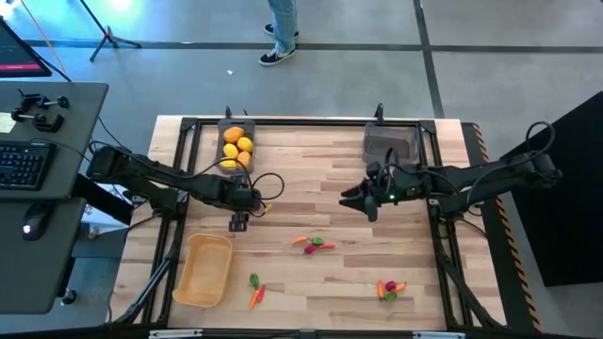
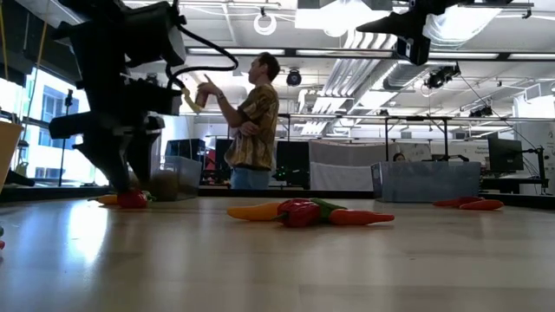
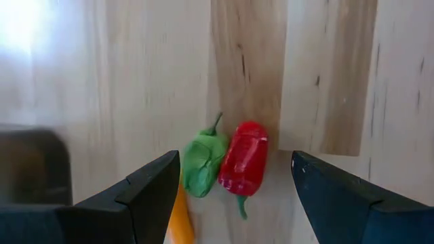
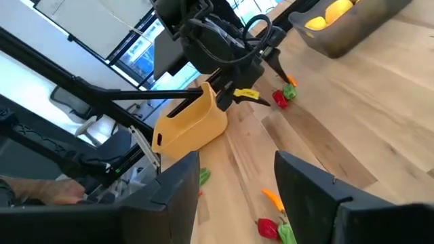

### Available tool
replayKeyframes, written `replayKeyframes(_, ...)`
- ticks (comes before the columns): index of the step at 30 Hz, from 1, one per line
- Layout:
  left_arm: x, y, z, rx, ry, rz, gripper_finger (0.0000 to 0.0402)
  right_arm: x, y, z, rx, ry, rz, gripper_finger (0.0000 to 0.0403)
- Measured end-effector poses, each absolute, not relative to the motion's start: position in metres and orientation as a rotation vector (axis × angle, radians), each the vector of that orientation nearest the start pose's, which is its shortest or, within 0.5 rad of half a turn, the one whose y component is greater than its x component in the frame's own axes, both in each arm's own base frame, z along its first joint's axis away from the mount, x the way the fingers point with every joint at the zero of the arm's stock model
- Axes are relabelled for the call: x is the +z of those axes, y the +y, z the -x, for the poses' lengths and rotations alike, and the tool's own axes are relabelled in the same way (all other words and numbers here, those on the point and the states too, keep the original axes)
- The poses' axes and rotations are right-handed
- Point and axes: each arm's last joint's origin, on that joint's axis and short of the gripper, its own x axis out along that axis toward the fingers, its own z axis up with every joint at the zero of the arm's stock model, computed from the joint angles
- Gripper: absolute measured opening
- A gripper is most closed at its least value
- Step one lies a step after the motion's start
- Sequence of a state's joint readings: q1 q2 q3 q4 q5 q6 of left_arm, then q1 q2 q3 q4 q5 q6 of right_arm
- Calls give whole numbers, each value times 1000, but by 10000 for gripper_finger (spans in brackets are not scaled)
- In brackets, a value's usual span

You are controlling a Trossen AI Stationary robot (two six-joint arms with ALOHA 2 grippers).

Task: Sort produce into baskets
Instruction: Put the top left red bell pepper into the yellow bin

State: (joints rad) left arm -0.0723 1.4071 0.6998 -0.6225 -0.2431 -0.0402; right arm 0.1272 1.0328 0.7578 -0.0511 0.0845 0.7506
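**Yellow fruit sorted, peppers and carrots mostly still on the table**

The sorting looked roughly a third done. One dark grey bin (image 1: 236, 143), on the far side of the left gripper (image 1: 238, 222), already held a pile of yellow and orange fruits (image 1: 236, 149). The second dark grey bin (image 1: 390, 143), just beyond the right gripper (image 1: 363, 201), appeared empty, and so did the tan tray (image 1: 203, 268), which sat on the near side of the left gripper, close to the table's front edge.

The left gripper hung low over the wood with its fingers spread wide and nothing between them. In the left wrist view a red pepper (image 3: 245, 158) and a green pepper (image 3: 201, 161) lay touching each other directly ahead of the open fingers, with an orange piece (image 3: 180, 220) just beside the green one; this was probably the next pick.

The right gripper was lifted well clear of the table near its bin, carrying nothing; its fingers stood apart in its wrist view.

Still loose were a cluster of red, green and orange pieces (image 1: 314, 243) between the two grippers, a green piece and a carrot (image 1: 255, 290) beside the tray, and another small cluster (image 1: 390, 289) on the near side of the right gripper.
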Motion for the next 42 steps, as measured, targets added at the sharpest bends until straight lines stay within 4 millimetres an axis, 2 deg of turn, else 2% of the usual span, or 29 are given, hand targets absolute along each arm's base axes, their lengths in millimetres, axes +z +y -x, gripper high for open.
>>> replayKeyframes(4,158,-10,-226,149,1303,-193,262,289,26,-226,-108,327,-704,179)
replayKeyframes(10,158,-11,-226,119,1300,-197,214,288,25,-226,-117,336,-701,179)
replayKeyframes(15,146,-11,-220,96,1312,-223,188,288,25,-226,-118,336,-701,179)
replayKeyframes(23,146,-11,-220,112,1304,-219,184,287,24,-226,-154,323,-694,179)
replayKeyframes(27,149,-20,-219,107,1321,-191,184,287,24,-226,-155,326,-694,179)
replayKeyframes(36,150,-39,-219,84,1277,-288,184,286,24,-225,-179,330,-687,179)
replayKeyframes(42,146,-39,-218,138,1274,-257,184,284,22,-225,-214,335,-667,179)
